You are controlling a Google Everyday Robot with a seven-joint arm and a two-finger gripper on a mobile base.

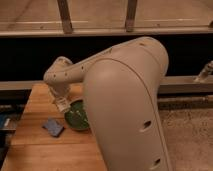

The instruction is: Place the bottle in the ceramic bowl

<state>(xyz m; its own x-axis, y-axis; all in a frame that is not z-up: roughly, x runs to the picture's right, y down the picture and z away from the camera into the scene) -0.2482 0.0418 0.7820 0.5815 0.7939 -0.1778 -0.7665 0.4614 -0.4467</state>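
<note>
The green ceramic bowl (78, 117) sits on the wooden table (45, 150), partly hidden behind my big cream arm (125, 105). My forearm reaches left and bends down at the wrist. The gripper (62, 104) hangs just above the bowl's left rim. A small pale shape shows at the gripper's tip, and I cannot tell whether it is the white bottle. The bottle is not seen anywhere else on the table. The bowl's right part is hidden by the arm.
A blue sponge (52, 126) lies on the table just left of the bowl. A dark gap and a grey rail (185, 84) run behind the table. Speckled floor (187, 135) lies to the right. Something blue (3, 123) sits at the left edge.
</note>
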